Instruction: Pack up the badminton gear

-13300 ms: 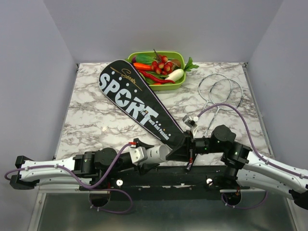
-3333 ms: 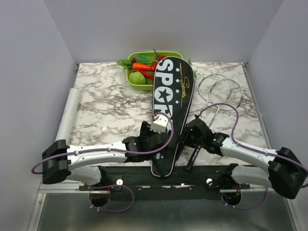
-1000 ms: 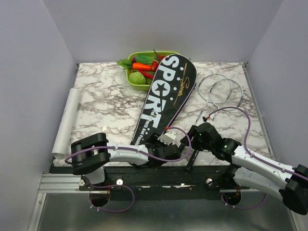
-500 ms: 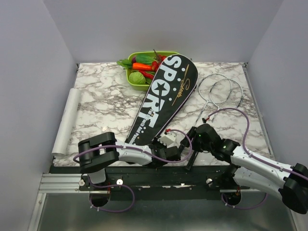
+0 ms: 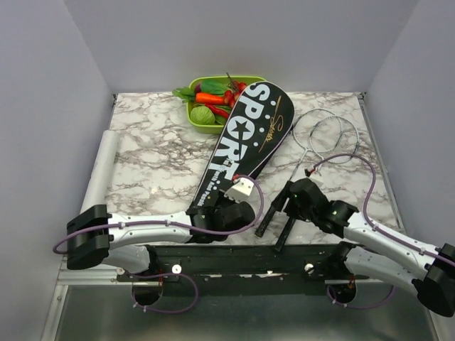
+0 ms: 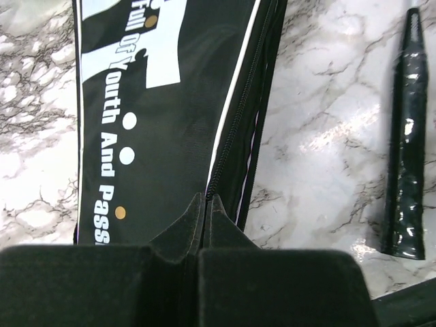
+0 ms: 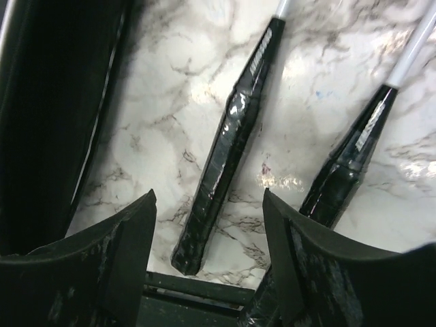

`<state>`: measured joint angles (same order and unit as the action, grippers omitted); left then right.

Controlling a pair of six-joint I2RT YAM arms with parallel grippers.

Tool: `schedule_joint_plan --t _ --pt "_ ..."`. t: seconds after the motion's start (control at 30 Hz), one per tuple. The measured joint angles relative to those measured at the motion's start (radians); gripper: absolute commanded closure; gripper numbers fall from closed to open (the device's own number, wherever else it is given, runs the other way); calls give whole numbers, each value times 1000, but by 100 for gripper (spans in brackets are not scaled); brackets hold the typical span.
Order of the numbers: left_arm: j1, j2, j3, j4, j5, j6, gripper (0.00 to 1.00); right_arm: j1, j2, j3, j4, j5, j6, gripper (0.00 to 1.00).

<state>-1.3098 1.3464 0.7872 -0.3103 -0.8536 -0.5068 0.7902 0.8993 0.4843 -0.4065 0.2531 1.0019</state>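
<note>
**Top external and wrist views.** The black bag, lettered "SPORT", lies flat on the marble tabletop. Its long axis runs diagonally. The wide head end points far and right, overlapping the right edge of the green tray. The narrow end points near and left, at the left pincer.

The two rackets lie right of the bag, close beside each other. Their heads are far and right, and their black handles angle near and left toward the tabletop's near edge.

The left pincer is closed. In the left wrist view its tips meet at the bag's zipper seam; whether they pinch anything cannot be told. The right pincer is open, its jaws standing wide above one handle and apart from it.

About thirteen seconds earlier the bag's head pointed far and left; it now points far and right. One second earlier the left pincer was open and sat nearer the right pincer. The left arm now stretches further leftward.
</note>
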Motion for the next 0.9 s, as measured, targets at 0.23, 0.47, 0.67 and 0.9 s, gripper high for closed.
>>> schedule_joint_plan --t 0.23,0.47,0.67,0.9 --pt "42 -108 0 -4 91 17 100 -60 121 206 -134 122 -10 27" --pt "87 -207 0 13 182 17 100 -259 230 273 -187 161 -55 27" --pt "93 -253 0 21 219 17 100 -425 319 300 -208 177 -98 27" --pt "98 -293 -13 30 242 18 100 -510 495 354 -209 171 -143 32"
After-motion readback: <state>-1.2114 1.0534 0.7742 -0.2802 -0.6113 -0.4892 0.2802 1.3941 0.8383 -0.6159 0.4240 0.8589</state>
